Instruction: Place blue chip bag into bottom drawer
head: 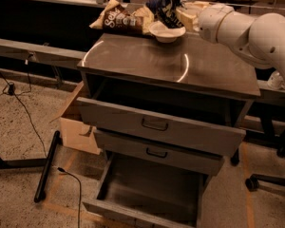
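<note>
Speckled flooring and a dark back wall surround a grey metal desk (pixel 147 61) with three drawers, all standing open in steps.

1. Hand (pixel 186 14): located over the rear edge of the desk top, at the end of the white arm (pixel 247 32), which enters from 3 o'clock. The hand is clenched on the blue chip bag.
2. Blue chip bag (pixel 164 4): at 9 o'clock from the hand, held at its tip. The bag stands upright, long axis roughly vertical, directly above the white bowl (pixel 167 32).
3. Brown chip bag (pixel 121 20): lies at 9 o'clock from the bowl, just beside it, on the rear of the desk.
4. Bottom drawer (pixel 152 189): at 6 o'clock from the blue chip bag, well apart and far lower. Its interior shows nothing inside.

Judgement: the transfer runs from 12 o'clock toward 6 o'clock, then down. The top drawer (pixel 154 125) and middle drawer (pixel 156 152) project between bag and target, so the hand likely must clear both fronts before descending. A cardboard box (pixel 76 127) at 9 o'clock of the drawers is outside this path.
</note>
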You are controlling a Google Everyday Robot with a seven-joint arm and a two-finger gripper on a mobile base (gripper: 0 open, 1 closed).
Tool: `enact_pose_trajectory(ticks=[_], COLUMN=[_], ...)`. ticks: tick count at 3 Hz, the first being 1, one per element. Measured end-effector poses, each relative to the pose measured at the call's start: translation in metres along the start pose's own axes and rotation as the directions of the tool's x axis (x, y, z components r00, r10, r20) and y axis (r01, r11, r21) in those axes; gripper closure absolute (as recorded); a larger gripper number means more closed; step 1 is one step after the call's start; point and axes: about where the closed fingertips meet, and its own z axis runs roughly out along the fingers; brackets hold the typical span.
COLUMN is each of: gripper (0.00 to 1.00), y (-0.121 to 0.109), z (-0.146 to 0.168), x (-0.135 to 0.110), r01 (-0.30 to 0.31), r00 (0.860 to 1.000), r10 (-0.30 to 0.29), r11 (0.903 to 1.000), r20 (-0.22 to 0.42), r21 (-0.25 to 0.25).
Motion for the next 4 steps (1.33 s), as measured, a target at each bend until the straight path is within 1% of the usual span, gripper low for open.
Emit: enact_pose_trajectory(ticks=[1,2,3,4], gripper=[1.0,1.0,1.0,1.0], y=[0.036,0.067,0.07,0.086], z=[-0.042,-0.086,-0.086,-0.099], x=[0.003,0.01,0.011,0.006], r01=[-0.064,-0.11,-0.109,-0.141], r00=[0.998,0.993,0.993,0.987], r10=[0.063,0.099,0.098,0.113], r11=[0.9889,0.9665,0.9643,0.9483], r20=[-0.012,-0.058,-0.06,-0.113], r21=[-0.134,-0.232,-0.241,-0.285])
